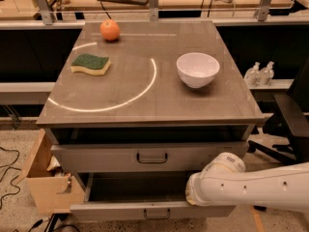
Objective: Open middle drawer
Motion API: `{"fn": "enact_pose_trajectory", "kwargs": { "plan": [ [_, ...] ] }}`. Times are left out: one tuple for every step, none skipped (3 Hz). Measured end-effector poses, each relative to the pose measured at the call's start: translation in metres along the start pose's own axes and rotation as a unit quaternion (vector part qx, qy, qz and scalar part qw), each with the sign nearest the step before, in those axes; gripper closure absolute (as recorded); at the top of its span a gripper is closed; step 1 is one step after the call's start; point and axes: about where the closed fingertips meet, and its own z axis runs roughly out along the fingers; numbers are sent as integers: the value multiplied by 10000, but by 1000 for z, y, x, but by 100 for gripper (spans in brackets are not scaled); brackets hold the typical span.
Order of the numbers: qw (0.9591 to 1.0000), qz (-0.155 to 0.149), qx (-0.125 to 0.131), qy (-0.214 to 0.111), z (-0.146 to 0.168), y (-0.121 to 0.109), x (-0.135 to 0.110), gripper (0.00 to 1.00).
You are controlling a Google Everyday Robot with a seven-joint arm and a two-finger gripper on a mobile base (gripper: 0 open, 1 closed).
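Observation:
The middle drawer [116, 210] is the low grey front with a small dark loop handle [157, 213]. It stands pulled out towards me, and its dark grey tray [135, 186] shows behind the front. Above it, the grey drawer with the taller front and bigger handle [151, 157] is pulled out a little. My white arm [260, 187] reaches in from the right. Its gripper end [189, 193] lies over the right part of the middle drawer, just behind the front panel. The fingers are hidden behind the wrist.
On the cabinet top [145, 105] lie an orange [110, 30], a green and yellow sponge [91, 64] and a white bowl [198, 69]. An open cardboard box [46, 187] stands on the floor at the left. A dark chair [289, 120] and two bottles [259, 74] are at the right.

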Motion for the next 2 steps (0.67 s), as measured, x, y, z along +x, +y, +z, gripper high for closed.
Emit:
{"fn": "enact_pose_trajectory", "kwargs": {
  "plan": [
    [9996,66,97,-270,22,4,0,100],
    [9983,122,197,-539,46,5,1,100]
  ]
}}
